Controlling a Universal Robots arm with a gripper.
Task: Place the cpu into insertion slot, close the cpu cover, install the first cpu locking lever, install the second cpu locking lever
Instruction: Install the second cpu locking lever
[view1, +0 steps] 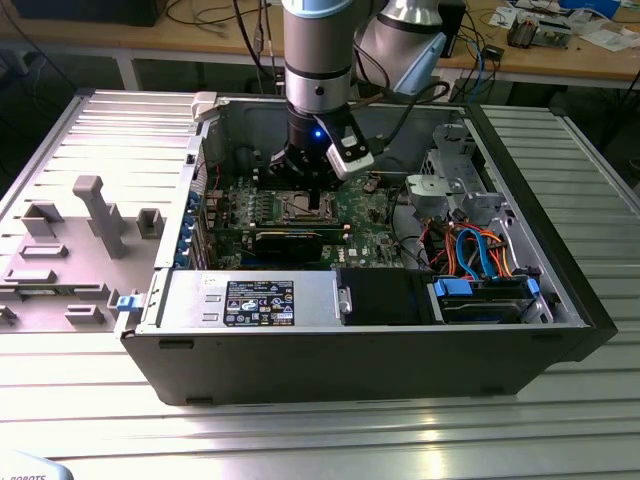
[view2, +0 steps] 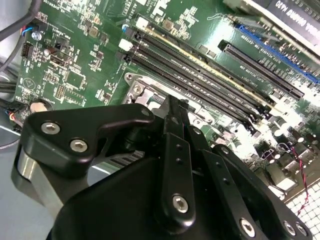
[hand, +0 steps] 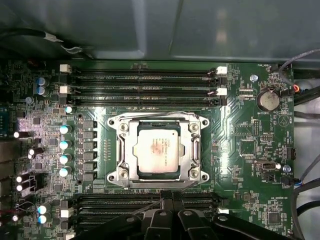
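Ribbed metal tabletop (view1: 330, 430) is carrying an open computer case (view1: 400, 350), with wooden benches running behind it. Inside, the arm's gripper (view1: 312, 195) is hanging just above the green circuit board (hand: 240, 130). In the first wrist view the chip (hand: 158, 150) is sitting in the socket (hand: 125, 176), framed by the silver cover (hand: 191, 150); the black fingers (hand: 167, 212) are hovering at six o'clock of it, drawn together, gripping nothing.

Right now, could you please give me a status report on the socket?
Black gripper hovering beside socket, holding nothing visible. Silver square cpu seated in insertion slot, silver frame cover down around it. Nothing in the way.
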